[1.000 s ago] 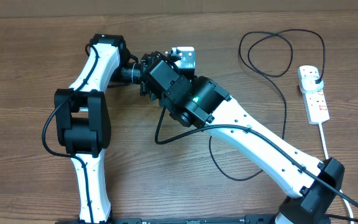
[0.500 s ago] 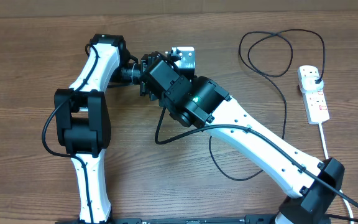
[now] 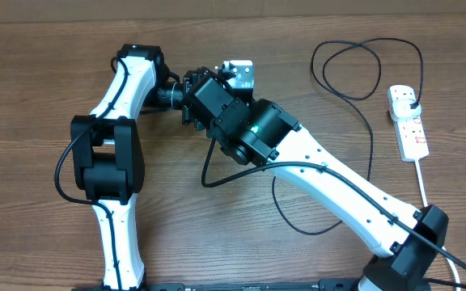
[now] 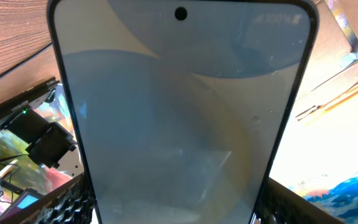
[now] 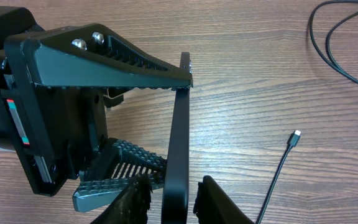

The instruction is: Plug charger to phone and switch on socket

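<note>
we see the left pincer (image 5: 176, 121) clamped on the slim black-framed rectangular phone (image 4: 179, 124), which stands on edge. the right pincer (image 5: 179, 202) straddles the phone's near edge, a finger just beside each face; we cannot tell if they press. the thin black charger cable (image 5: 296, 135) lies on the wooden bench (image 5: 260, 74) near that pincer, apart from the phone. the white oblong socket strip (image 3: 408, 121) sits well apart from both pincers.

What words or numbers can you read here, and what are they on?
No text can be read for sure.
phone: faint marks near its top edge, too blurred.
socket: red markings, too small.
black bar beside the phone: tiny white print, too small.
</note>
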### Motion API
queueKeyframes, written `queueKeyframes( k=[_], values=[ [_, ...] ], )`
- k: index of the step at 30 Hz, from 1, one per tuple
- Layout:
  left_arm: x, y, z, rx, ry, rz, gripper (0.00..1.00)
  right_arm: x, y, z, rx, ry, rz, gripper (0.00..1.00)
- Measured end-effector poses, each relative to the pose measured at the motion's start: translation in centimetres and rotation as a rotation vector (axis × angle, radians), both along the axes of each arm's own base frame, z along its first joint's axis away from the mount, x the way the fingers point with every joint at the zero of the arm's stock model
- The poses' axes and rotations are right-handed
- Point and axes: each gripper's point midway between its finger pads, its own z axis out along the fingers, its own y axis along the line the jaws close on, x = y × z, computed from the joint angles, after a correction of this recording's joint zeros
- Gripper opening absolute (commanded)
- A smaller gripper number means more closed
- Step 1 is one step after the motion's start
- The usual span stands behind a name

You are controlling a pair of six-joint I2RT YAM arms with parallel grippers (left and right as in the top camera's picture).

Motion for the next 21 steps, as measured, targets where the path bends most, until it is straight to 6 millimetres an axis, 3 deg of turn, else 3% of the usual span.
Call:
queueKeyframes(
  k=[21],
  values=[
    [-0.08, 0.01, 0.05, -0.002, -0.014, -0.001, 0.8, 0.06, 0.06, 0.05, 0.003, -0.003, 0.0, 0.16]
  ],
)
